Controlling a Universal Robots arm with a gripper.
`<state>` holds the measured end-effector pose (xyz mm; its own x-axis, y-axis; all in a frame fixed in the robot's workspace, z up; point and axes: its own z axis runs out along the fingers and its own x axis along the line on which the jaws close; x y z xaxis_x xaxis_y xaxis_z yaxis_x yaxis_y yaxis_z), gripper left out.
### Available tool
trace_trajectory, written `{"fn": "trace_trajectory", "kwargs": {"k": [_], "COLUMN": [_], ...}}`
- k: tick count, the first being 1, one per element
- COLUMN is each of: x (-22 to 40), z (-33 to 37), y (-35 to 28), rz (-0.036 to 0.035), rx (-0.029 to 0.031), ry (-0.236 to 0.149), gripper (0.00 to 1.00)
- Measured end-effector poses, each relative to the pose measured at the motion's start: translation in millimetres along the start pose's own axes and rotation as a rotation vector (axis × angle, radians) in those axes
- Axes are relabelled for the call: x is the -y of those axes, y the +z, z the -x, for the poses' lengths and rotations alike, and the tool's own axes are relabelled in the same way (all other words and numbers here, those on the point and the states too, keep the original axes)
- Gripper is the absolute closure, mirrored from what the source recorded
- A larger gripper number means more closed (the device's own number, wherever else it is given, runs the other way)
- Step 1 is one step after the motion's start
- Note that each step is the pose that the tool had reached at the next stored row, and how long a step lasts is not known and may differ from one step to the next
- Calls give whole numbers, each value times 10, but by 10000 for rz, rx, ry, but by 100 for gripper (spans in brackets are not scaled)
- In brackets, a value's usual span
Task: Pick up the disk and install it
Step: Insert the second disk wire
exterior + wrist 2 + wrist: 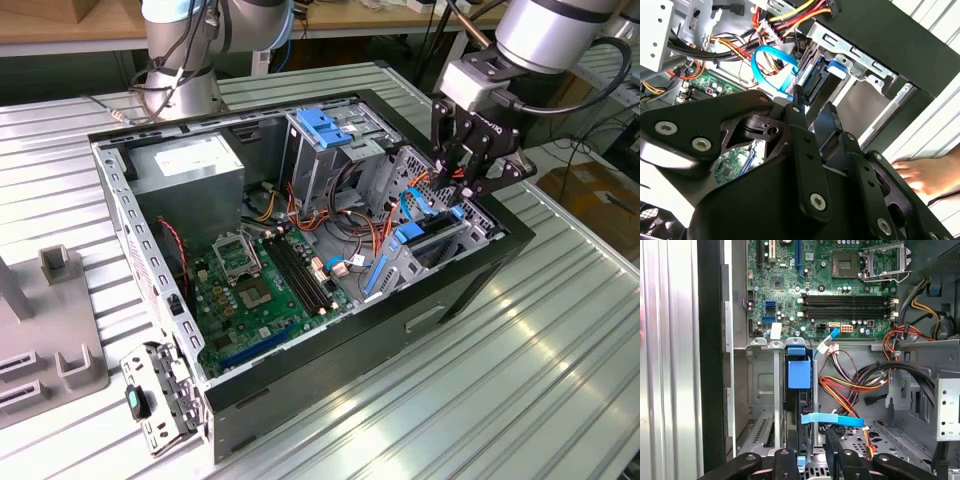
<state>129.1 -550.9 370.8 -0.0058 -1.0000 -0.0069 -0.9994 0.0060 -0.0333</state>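
Note:
The disk [432, 240] stands on edge in the drive cage at the near right corner of the open computer case [300, 400], its blue rails showing. In the first wrist view the disk [799, 375] is edge-on in its slot, blue tab facing the camera. My gripper [463, 190] hangs just above the cage, over the disk's upper end. Its black fingers [785, 462] are open, spread a little wider than the disk, holding nothing. In the second wrist view the gripper [814, 107] sits short of the disk's blue rail [832, 75].
A blue flat cable [832, 419] crosses beside the disk among wire bundles [855, 385]. The motherboard [255, 290], a grey power-supply box [190, 170] and a blue-latched bay [325, 125] fill the case. A person's hand [925, 172] rests outside the case wall. A grey fixture [50, 340] stands at the exterior view's left.

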Motion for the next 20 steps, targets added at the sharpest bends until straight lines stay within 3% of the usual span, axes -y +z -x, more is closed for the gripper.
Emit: {"fn": "trace_trajectory", "kwargs": {"k": [3,16,20], "x": [27,32,36], "z": [15,22,22], "y": [1,1,1], "rz": [0,0,1], "rx": [-1,0,12], "ry": [-1,-5,-186], "gripper": [64,64,64]}}
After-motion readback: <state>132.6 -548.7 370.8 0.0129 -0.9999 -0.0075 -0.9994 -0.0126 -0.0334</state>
